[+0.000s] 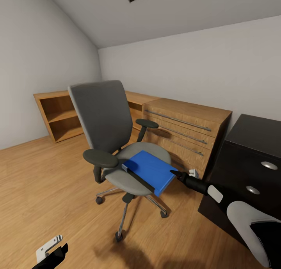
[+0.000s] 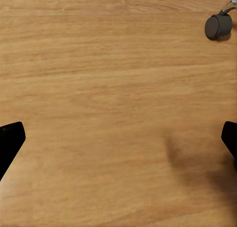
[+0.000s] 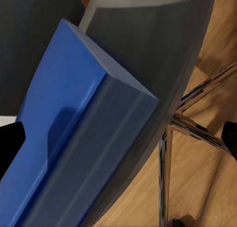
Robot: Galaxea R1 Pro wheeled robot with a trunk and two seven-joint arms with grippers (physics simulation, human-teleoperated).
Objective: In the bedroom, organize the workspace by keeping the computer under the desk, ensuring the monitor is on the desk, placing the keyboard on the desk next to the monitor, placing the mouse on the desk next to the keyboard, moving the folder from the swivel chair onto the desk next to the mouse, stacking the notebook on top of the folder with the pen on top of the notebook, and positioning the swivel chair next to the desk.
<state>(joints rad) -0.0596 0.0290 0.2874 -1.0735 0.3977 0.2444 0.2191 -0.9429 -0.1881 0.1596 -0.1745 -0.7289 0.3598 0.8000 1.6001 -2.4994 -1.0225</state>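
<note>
The swivel chair (image 1: 113, 144), with its grey seat and tall back, stands on the wooden floor in the middle of the head view. The bright blue folder (image 1: 150, 169) lies flat on the chair's seat, its black spine toward me. My right gripper (image 1: 178, 175) is at the folder's right corner. In the right wrist view the right gripper (image 3: 118, 143) is open, with the folder (image 3: 74, 138) and the seat edge between its widely spread fingertips. My left gripper (image 2: 118, 143) hangs low and open over bare floor, near a chair caster (image 2: 218, 25). The desk's black drawer unit (image 1: 253, 159) stands at the right.
A light wooden chest of drawers (image 1: 183, 130) stands against the back wall behind the chair. An open wooden shelf unit (image 1: 60, 116) fills the far left corner. Open wooden floor (image 1: 47, 183) lies to the chair's left and in front of it.
</note>
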